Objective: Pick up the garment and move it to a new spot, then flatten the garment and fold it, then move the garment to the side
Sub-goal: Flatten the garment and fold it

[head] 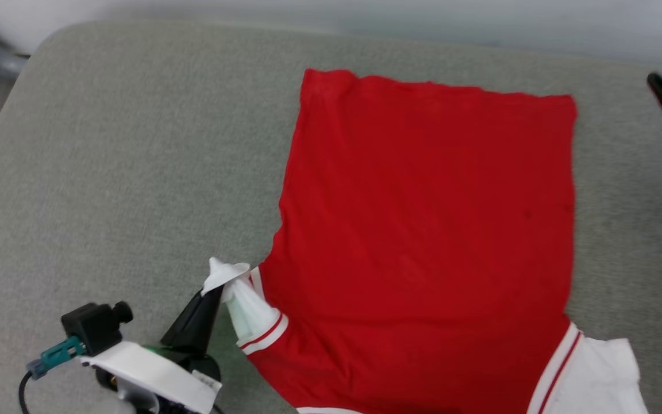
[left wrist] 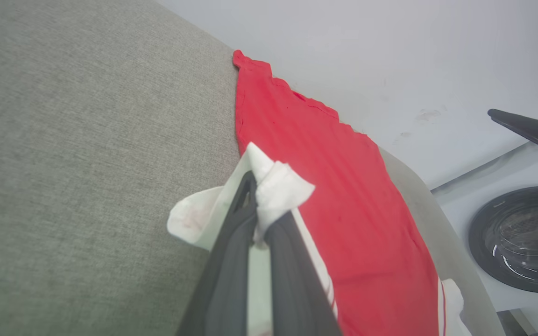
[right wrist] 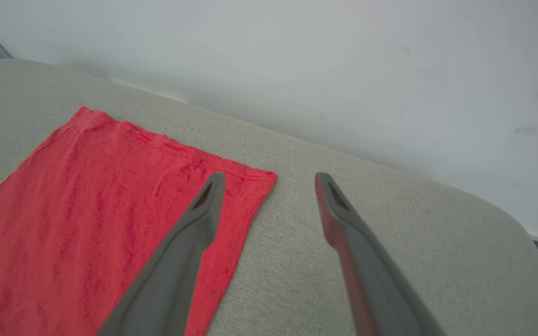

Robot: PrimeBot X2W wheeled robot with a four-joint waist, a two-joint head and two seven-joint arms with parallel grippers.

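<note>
On the grey tabletop [head: 107, 144], the left hand [head: 215, 289] pinches a sleeve [head: 250, 315] of the garment [head: 423, 230], likely to flatten it; the right hand [right wrist: 269, 179] hovers wide.

Dark tapered fingers [right wrist: 180, 261], white wrist shell [head: 147, 374], teal connector [head: 58, 353], black cable [head: 22, 397]
</note>
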